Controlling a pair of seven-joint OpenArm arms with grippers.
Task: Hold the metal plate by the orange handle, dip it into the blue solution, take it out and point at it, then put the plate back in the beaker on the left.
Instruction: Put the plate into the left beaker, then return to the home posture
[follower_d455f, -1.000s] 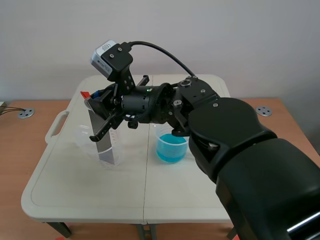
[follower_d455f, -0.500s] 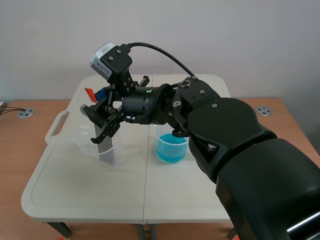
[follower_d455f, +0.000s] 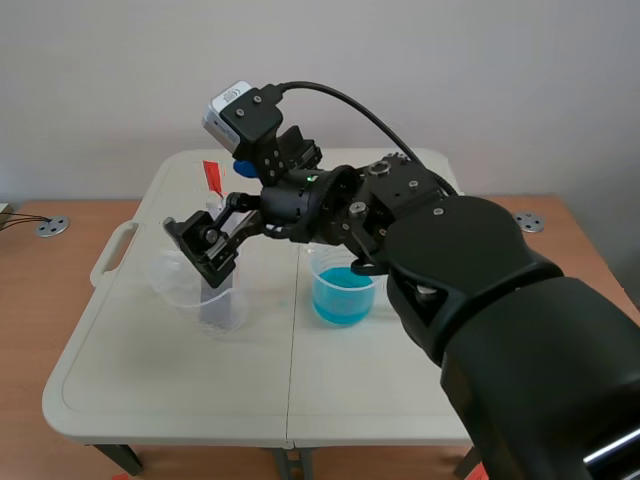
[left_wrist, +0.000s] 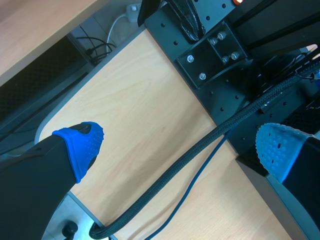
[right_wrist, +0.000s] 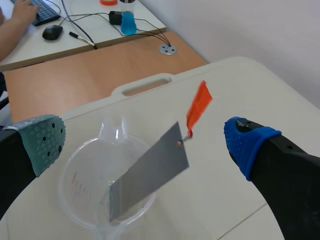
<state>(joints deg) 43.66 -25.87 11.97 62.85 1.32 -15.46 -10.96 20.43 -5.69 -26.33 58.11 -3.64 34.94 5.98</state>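
now released, the metal plate (right_wrist: 150, 172) leans tilted inside the clear beaker (right_wrist: 75, 200), its orange handle (right_wrist: 199, 106) poking up past the rim. the right gripper (right_wrist: 145, 142) hangs above with its fingers spread wide, one pad on each side, touching neither plate nor handle. seen from between the arms, that beaker sits at nine o'clock of the beaker of blue solution (follower_d455f: 343, 292), the two near each other on a white folding table (follower_d455f: 170, 390) with a moulded carry handle (follower_d455f: 112, 250) at its nine o'clock edge. the table rests on a wooden desk (follower_d455f: 40, 300) fitted with a metal cable grommet (follower_d455f: 52, 227); a plain pale wall (follower_d455f: 100, 80) fills twelve o'clock. beyond the table, the right wrist view takes in a second desk (right_wrist: 60, 45) with a mouse (right_wrist: 52, 32), loose cables and a person's hand (right_wrist: 20, 12) at a keyboard (right_wrist: 47, 12). the left gripper (left_wrist: 180, 150), fingers parted and holding nothing, faces a light wood panel (left_wrist: 150, 125), a black perforated bracket (left_wrist: 210, 55) and a braided cable (left_wrist: 165, 182).
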